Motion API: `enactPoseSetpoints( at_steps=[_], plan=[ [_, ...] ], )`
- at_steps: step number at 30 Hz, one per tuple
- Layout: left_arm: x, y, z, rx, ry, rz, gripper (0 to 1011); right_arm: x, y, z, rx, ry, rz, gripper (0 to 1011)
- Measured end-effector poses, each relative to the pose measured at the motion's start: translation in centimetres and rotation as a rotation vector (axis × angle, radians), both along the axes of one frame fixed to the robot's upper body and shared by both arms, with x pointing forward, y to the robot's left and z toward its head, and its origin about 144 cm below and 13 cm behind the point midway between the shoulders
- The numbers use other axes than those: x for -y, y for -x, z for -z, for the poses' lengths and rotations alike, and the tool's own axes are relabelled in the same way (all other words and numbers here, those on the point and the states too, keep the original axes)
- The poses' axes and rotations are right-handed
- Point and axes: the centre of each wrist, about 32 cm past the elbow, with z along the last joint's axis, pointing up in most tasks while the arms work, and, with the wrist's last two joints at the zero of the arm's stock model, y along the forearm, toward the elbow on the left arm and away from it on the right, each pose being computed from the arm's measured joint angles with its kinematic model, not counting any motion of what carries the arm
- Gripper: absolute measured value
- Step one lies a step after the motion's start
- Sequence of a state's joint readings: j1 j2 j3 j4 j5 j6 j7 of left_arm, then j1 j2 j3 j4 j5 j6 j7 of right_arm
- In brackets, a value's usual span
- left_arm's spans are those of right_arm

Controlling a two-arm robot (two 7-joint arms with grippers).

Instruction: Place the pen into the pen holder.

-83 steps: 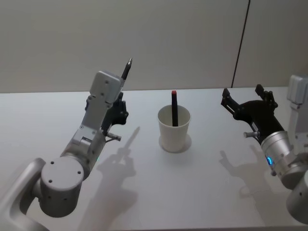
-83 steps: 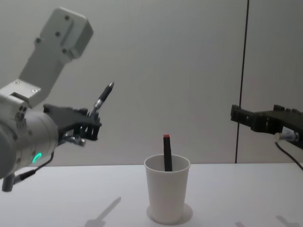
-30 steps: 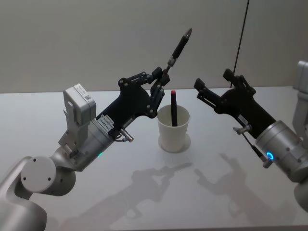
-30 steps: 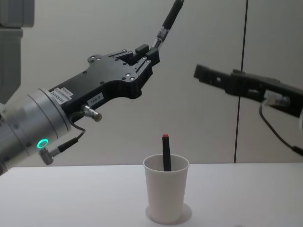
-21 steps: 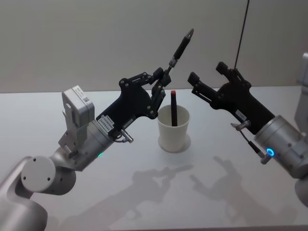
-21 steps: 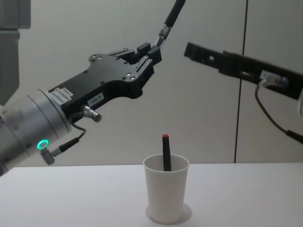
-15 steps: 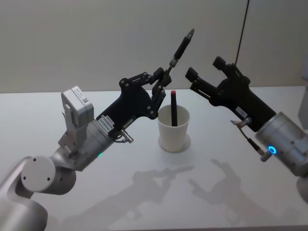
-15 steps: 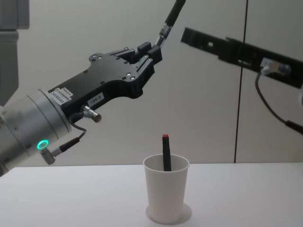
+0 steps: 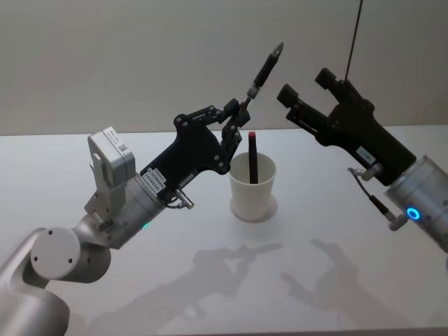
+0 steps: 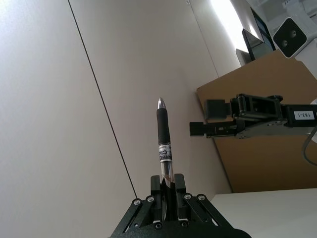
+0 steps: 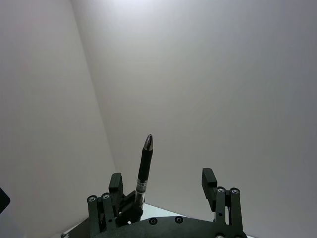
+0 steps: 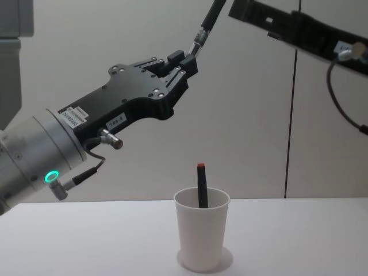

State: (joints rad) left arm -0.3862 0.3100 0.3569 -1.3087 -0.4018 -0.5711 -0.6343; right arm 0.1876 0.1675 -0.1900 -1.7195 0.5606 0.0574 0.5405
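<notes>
While the white bench carries the tapered white paper-cup pen holder with a red-capped pen inside, a handover looks underway. The right pincer, spread wide and empty, must close around the black pen, clamped base-down in the left pincer above the holder.

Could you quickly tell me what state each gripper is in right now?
Left gripper: shut on the pen, above the cup.
Right gripper: open, empty.
</notes>
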Motion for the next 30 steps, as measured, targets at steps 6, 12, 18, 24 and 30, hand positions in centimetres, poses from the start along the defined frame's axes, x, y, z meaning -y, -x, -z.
enactPoseSetpoints(
  at_steps=[6, 12, 18, 24, 30],
  plan=[
    [0.0, 0.0, 0.0, 0.001, 0.001, 0.002, 168, 0.2, 0.0, -0.3, -0.015, -0.023, -0.021, 1002],
    [0.0, 0.0, 0.0, 0.002, 0.001, 0.003, 168, 0.1, -0.4, -0.7, -0.041, -0.043, -0.041, 1002],
    [0.0, 0.0, 0.0, 0.002, 0.001, 0.003, 168, -0.5, -1.1, -0.9, -0.074, -0.057, -0.055, 1002],
    [0.0, 0.0, 0.0, 0.003, 0.001, 0.004, 168, -1.1, -1.6, -1.0, -0.094, -0.067, -0.065, 1002],
    [0.0, 0.0, 0.0, 0.003, 0.001, 0.004, 168, -1.7, -2.1, -1.1, -0.107, -0.072, -0.073, 973]
  ],
)
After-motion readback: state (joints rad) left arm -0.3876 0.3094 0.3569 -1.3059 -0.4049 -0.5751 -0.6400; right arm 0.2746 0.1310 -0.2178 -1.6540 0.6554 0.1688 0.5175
